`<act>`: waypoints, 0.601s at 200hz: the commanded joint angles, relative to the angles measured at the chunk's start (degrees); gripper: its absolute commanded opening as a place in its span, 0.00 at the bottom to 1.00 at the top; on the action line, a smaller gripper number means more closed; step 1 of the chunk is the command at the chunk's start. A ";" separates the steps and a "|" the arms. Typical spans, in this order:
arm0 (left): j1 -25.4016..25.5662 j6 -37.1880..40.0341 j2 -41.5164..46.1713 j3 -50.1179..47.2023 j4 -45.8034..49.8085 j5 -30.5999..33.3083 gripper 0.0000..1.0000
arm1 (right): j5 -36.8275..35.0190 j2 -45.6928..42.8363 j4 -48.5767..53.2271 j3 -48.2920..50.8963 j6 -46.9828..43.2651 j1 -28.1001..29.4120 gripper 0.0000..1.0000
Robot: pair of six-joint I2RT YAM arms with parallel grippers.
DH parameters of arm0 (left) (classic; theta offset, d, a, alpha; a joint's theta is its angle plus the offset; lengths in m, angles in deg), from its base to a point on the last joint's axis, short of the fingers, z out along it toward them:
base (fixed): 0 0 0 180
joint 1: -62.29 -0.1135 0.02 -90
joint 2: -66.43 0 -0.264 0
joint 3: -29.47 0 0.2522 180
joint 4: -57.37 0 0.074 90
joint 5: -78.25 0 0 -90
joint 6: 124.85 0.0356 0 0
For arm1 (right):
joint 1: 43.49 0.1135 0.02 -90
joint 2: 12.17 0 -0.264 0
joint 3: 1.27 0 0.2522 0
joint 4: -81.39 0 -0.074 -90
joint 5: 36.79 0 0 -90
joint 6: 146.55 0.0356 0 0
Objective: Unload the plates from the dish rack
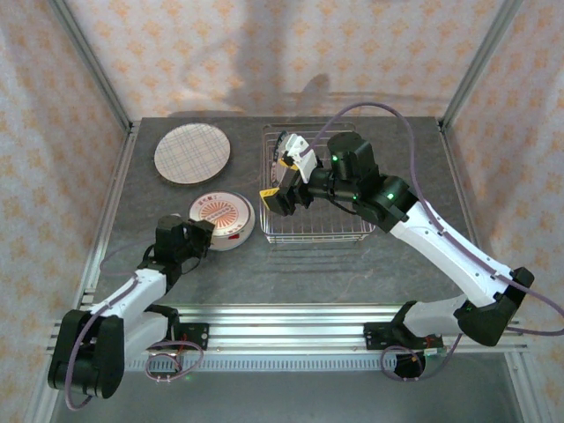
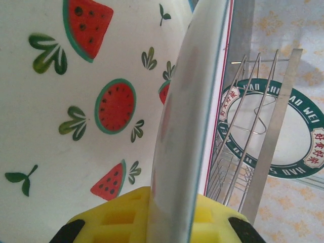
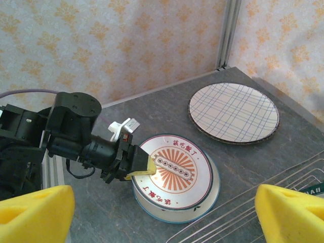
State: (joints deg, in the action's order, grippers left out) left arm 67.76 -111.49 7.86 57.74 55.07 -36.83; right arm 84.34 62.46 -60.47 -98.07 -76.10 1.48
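From above, the left gripper point(image 1: 214, 231) meets the sunburst plate point(image 1: 222, 211) left of centre, while the right gripper point(image 1: 275, 181) hangs over the dish rack point(image 1: 339, 225). The left wrist view adds yellow pads point(image 2: 116, 217) clamped on that plate's rim, with a watermelon-patterned plate point(image 2: 76, 111) at left. The right wrist view shows its own fingers point(image 3: 35, 210) spread wide and the plaid plate point(image 3: 233, 112) at upper right.

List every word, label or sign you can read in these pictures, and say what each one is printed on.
"AO WEI": white letters on the green rim of the lettered plate in the dish rack; the letters left of it, crossed by wires, look like "YAO CH".
Red characters in that rim's white patches: too blurred to read.
Red characters on the sunburst plate: too small to read.
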 commanded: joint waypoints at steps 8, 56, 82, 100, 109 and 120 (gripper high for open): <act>-0.60 1.04 -1.34 0.18 -5.86 -0.32 0.00 | 0.68 0.24 -1.35 -0.64 0.61 0.25 0.92; -0.64 1.56 -3.20 0.46 -6.19 -0.51 0.00 | 0.43 0.23 -1.27 -0.84 0.63 0.29 0.92; -0.59 1.93 -4.30 0.44 -6.52 -0.72 0.00 | 0.60 0.19 -1.26 -0.86 0.92 0.29 0.92; -0.64 2.02 -5.25 0.44 -7.35 -0.72 0.00 | 0.67 0.19 -1.27 -0.80 1.04 0.29 0.92; -0.63 1.98 -5.79 0.44 -7.75 -0.80 0.00 | 0.73 0.25 -1.32 -0.71 1.07 0.29 0.92; -0.58 2.02 -6.49 0.53 -8.28 -0.85 0.00 | 0.64 0.27 -1.35 -0.71 1.08 0.29 0.92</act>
State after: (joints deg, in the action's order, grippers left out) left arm 67.76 -111.25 2.38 57.74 51.86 -36.88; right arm 84.34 62.48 -60.47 -98.07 -75.68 1.48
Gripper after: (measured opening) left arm 0.105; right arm 0.917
